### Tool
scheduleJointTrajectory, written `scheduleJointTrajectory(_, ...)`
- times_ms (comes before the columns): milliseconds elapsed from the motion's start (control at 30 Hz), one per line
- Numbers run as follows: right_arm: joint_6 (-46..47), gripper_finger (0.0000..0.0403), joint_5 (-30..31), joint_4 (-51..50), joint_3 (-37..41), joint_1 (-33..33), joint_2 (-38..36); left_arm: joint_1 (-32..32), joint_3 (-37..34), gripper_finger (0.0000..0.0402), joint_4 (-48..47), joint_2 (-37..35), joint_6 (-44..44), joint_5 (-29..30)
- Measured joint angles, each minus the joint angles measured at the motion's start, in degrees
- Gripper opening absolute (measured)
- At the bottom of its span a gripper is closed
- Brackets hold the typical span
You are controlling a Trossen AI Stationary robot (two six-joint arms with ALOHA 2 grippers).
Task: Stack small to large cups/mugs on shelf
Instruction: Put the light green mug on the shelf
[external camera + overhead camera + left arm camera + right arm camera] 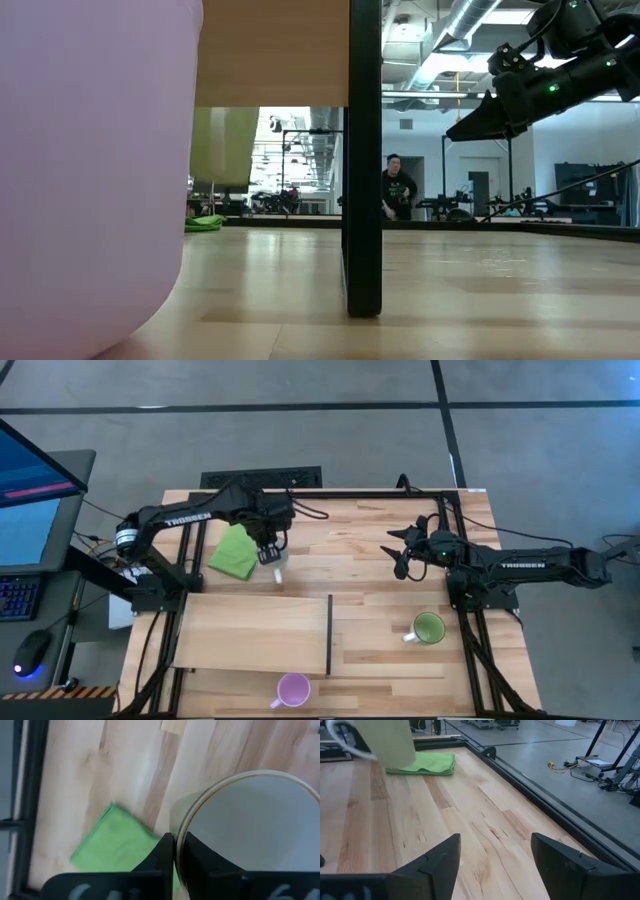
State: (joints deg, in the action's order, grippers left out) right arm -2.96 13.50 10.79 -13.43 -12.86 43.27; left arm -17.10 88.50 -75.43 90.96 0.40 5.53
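Observation:
My left gripper (pixel 270 550) is shut on the white mug (pixel 255 825) over the far left of the table, beside a folded green cloth (pixel 235 553). From the right wrist view this mug (pixel 385 740) hangs above the wood. The green mug (pixel 428 628) stands upright on the table at the right. The purple mug (pixel 293 689) stands at the near edge. The shelf (pixel 255 632), a pale board with a dark strip (pixel 330 635), lies near centre-left. My right gripper (pixel 398 555) hovers open at the far right with nothing between its fingers. My left gripper pinches the white mug's rim (pixel 179 837), one finger (pixel 200 857) inside the mug and the other (pixel 160 855) outside. The fingers come from above, pointing steeply down. The mug hangs upright below them, mouth up, clear of the table.
A black frame rail (pixel 530 785) runs along the table's edge. In the low view the purple mug (pixel 90 170) fills the left and the shelf's dark strip (pixel 362 150) stands in the middle. A person (pixel 398 190) is in the room far behind.

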Motion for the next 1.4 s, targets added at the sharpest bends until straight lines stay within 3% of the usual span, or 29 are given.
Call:
scheduleJointTrajectory(333, 0.02, 0.0265, 0.00, 0.01, 0.00, 0.02, 0.01, 0.02, 12.45, 0.0005, -14.92, -0.13, 1.02, 1.72)
scheduleJointTrajectory(567, 0.02, 0.0265, 0.00, 0.00, 0.00, 0.02, 0.02, 0.17, 14.08, 0.0005, -14.97, -3.48, 4.28, -2.75)
scheduleJointTrajectory(800, 0.04, 0.0265, 0.00, 0.00, 0.00, 0.02, 0.02, 2.32, 14.08, 0.0005, -14.91, -7.44, 1.33, -3.92)
scheduleJointTrajectory(1400, 8.63, 0.0265, -0.02, -0.26, 0.00, 1.44, 0.02, 20.65, 13.95, 0.0005, -14.63, -12.37, -11.57, -5.24)
